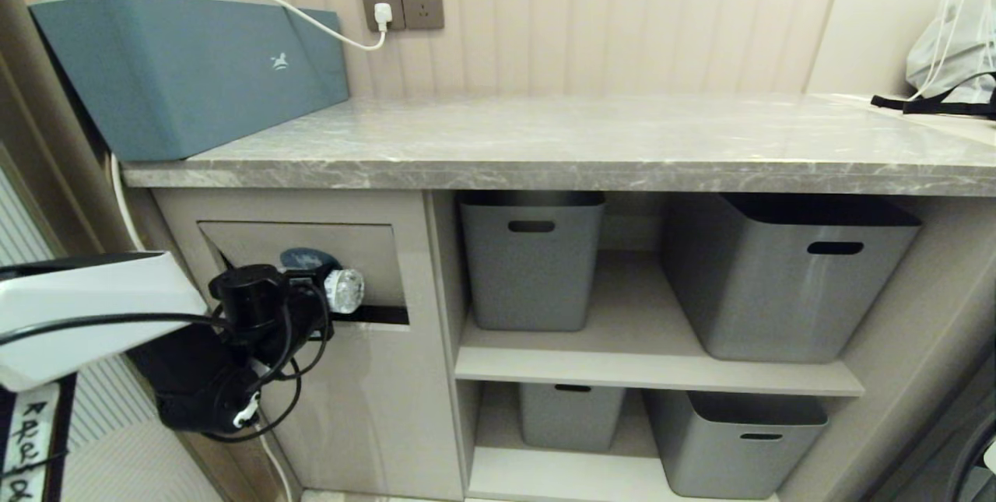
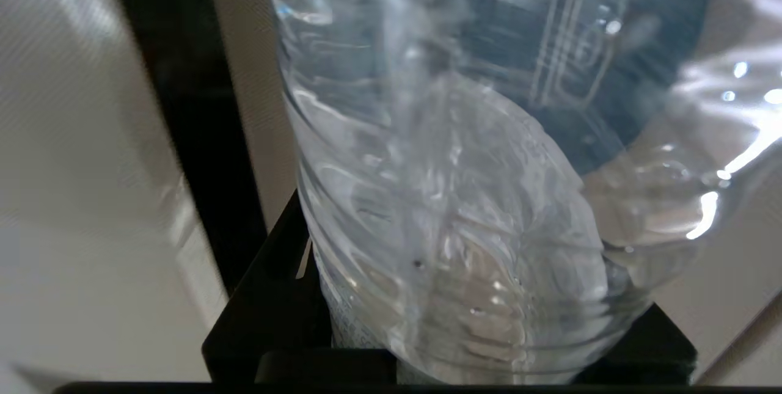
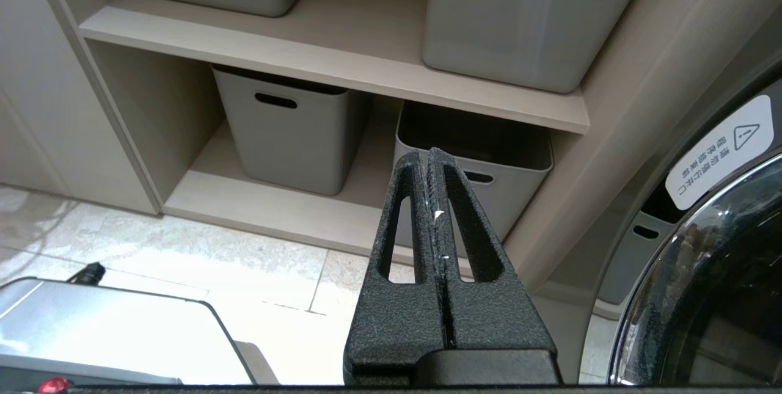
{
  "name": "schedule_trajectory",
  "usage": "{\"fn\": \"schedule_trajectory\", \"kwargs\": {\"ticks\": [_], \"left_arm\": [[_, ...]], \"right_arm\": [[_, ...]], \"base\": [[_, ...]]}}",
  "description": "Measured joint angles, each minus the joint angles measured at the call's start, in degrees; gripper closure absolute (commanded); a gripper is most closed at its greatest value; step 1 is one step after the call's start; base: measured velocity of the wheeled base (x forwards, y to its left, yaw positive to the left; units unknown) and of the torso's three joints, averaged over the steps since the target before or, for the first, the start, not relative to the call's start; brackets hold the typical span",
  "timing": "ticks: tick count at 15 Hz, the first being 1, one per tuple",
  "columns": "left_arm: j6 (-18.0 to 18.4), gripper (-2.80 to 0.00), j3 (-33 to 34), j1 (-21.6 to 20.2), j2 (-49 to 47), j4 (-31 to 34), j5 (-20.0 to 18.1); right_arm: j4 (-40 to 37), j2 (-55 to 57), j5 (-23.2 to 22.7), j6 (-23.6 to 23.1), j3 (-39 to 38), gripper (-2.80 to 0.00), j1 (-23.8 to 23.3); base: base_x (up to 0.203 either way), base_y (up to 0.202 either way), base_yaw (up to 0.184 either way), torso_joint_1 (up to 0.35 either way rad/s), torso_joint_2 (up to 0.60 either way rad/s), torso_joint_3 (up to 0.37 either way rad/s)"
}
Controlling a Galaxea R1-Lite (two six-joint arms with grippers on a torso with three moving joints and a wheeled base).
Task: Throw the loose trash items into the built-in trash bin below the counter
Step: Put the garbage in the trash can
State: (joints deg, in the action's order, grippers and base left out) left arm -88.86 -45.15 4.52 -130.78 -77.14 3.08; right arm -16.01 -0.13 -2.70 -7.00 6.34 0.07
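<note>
The left gripper (image 1: 315,303) holds the water bottle (image 1: 343,289) against the tilting flap (image 1: 366,253) of the trash bin, under the counter (image 1: 545,140) at its left end. The bottle looks about to go in; the turquoise strip isn't visible. The right gripper (image 3: 431,165) hangs closed and empty, low near the floor.

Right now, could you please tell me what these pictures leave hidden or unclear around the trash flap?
- Blue sticker, head view: mostly covered by the left gripper and water bottle.
- Bottle's cap and label: head view shows only its end; left wrist view is filled by its clear body.
- Inside of the bin: only a dark gap.
- Turquoise strip: in no view.
</note>
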Motion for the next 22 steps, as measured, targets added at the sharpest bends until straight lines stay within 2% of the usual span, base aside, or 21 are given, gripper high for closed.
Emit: {"fn": "schedule_trajectory", "kwargs": {"ticks": [4,7,10,14,18,19,22], "left_arm": [[0.0,0.0,-3.3,-1.8,-1.6,0.1,-0.6],[-0.1,0.0,-5.4,-2.2,-2.9,0.0,-2.5],[-1.3,0.0,-6.7,-2.3,-3.8,0.0,-3.6],[-3.6,0.0,-8.2,-2.8,-4.5,-0.1,-7.5],[-3.8,0.0,-11.3,-3.2,-5.8,-0.1,-8.8],[-3.8,-2.8,-11.5,-3.3,-6.1,-0.1,-8.8],[-3.8,-2.8,-11.8,-3.6,-6.8,0.0,-8.8]], "right_arm": [[0.0,0.0,0.1,0.0,0.0,0.0,0.0],[0.0,0.0,0.1,0.1,0.0,0.0,0.0],[0.0,0.0,0.1,0.1,0.0,0.0,0.0],[0.0,0.0,0.1,0.1,0.0,0.0,0.0],[0.0,0.1,0.1,0.0,0.0,0.0,0.0],[0.0,0.1,0.1,0.0,0.0,0.0,0.0],[0.0,0.1,0.1,0.0,0.0,0.0,0.0]], "base": [[0.0,0.0,0.0,0.0,0.0,0.0],[0.0,0.0,0.0,0.0,0.0,0.0],[0.0,0.0,0.0,0.0,0.0,0.0],[0.0,0.0,0.0,0.0,0.0,0.0],[0.0,0.0,0.0,0.0,0.0,0.0],[0.0,0.0,0.0,0.0,0.0,0.0],[0.0,0.0,0.0,0.0,0.0,0.0]]}}
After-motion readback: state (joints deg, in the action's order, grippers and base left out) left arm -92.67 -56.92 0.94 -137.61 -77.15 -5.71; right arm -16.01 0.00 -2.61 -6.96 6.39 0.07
